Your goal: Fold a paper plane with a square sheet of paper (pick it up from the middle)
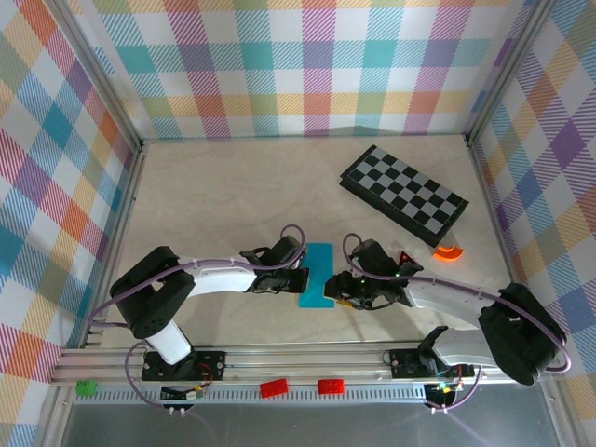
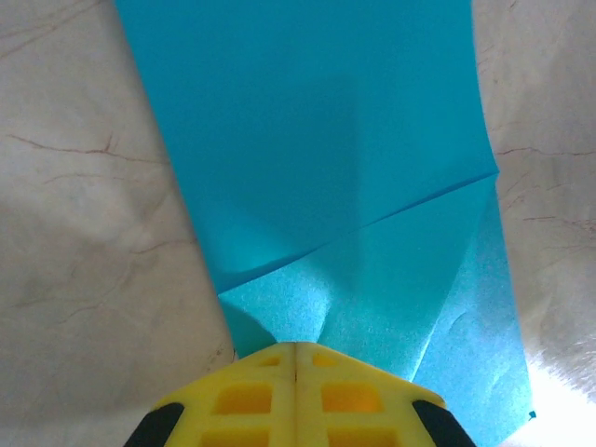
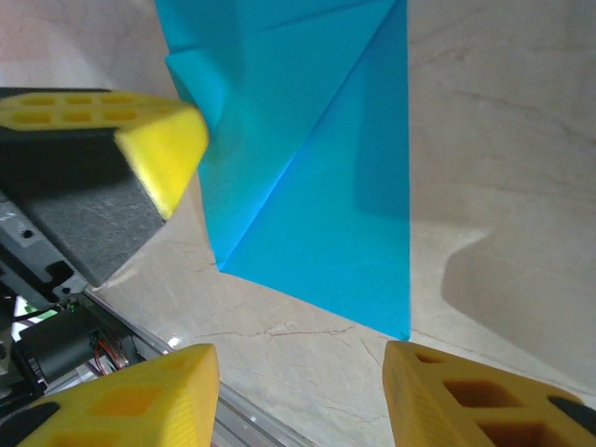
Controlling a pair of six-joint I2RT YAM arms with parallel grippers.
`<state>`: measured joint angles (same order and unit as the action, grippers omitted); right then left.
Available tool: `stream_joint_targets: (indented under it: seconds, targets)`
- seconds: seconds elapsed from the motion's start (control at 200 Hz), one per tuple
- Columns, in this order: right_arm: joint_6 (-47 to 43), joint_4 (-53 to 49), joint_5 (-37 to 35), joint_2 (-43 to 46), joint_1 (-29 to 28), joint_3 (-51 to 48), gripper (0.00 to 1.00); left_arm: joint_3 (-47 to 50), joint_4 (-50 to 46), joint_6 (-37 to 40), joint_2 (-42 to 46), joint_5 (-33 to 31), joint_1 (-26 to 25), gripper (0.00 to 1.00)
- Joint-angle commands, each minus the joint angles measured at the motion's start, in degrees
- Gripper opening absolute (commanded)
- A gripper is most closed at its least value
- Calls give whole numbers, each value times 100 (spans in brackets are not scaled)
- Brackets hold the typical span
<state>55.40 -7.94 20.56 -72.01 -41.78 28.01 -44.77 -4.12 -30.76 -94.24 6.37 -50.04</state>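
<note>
One cyan-blue paper sheet (image 1: 318, 270), folded narrow, diagonal creases showing.

Paper: the thin folded sheet of cyan-blue paper (image 1: 318, 274) is one plain colour, a shade deeper under its raised flap.
Board: the flat rectangular checkered board (image 1: 403, 189) has black and grey squares inside a black edge.
Curved piece: the small curved plastic piece (image 1: 449, 252) is bright orange.
Tabletop: the cream marbled table (image 1: 223, 191) carries faint brown veins.
Walls: the plaid cloth walls (image 1: 307, 65) cross pink, orange, yellow, green, teal and purple on white.
Left gripper (image 2: 296, 348): yellow fingers, black patches.
Right gripper (image 3: 298, 361): yellow too.
Arms: the left arm (image 1: 219, 277) and right arm (image 1: 447, 300) are white with black joints and lilac cables (image 1: 293, 230).
Rail: the silver metal rail (image 1: 372, 356) bears two red tabs (image 1: 273, 387) and one green tab (image 1: 86, 387).
</note>
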Motion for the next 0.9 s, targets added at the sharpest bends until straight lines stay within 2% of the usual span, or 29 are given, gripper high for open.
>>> stream_joint_targets:
  seconds: [0.0, 0.09, 0.22, 0.395, 0.605, 0.715, 0.79, 0.895]
  targets:
    - [305, -1, -242, -291, -181, 318, 46, 210, 136, -20, -75, 114, 13, 1]
    - [374, -331, -657, -567, -333, 603, 43, 275, 83, 18, -48, 222, 16, 1]
    - [624, -330, -1017, -876, -427, 687, 44, 163, -421, 127, 34, -30, 14, 0]
    - [1008, 121, -914, -1303, -502, 600, 45, 317, -78, 69, 144, 82, 15, 1]
    - [933, 853, -695, -1403, -525, 596, 50, 342, 100, 49, 33, 232, 13, 1]
    - [870, 864, -806, -1332, -515, 696, 54, 365, 100, 85, 51, 208, 21, 1]
    - [785, 1057, -815, -1281, -416, 659, 54, 324, 70, 127, 31, 233, 29, 1]
    - [737, 1314, -389, -1295, -39, 584, 51, 283, 70, 178, -35, 123, 28, 1]
